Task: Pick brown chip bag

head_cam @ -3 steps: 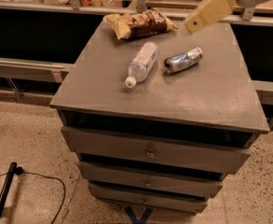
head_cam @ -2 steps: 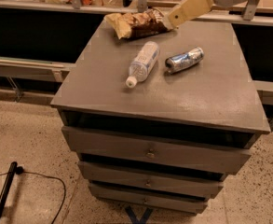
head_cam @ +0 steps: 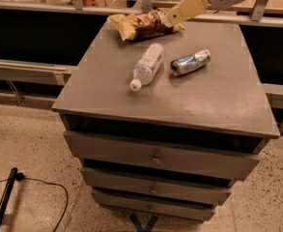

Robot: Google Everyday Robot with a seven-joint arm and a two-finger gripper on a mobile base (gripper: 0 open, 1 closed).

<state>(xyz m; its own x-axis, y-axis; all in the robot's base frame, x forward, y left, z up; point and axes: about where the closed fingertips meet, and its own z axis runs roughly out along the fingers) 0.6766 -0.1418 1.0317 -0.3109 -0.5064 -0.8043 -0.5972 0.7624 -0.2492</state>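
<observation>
Camera view: grey cabinet seen from above.
Bag: brown chip bag lies flat at the top's far edge.
Gripper: my gripper slants down from the right towards the bag's right end, likely to seize it; I cannot tell whether it grasps.
Around: clear bottle and crushed can lie nearer the front, apart, not obstructing.

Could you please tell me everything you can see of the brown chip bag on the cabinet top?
The brown chip bag is a crinkled, glossy-looking snack packet with a dark brown middle bearing pale lettering and tan-yellow ends. It lies flat along the far edge of the grey cabinet top, behind the clear bottle and apart from it. The tool sits at the bag's end nearer the crushed can, overlapping it in view; whether it touches the bag cannot be told.
</observation>
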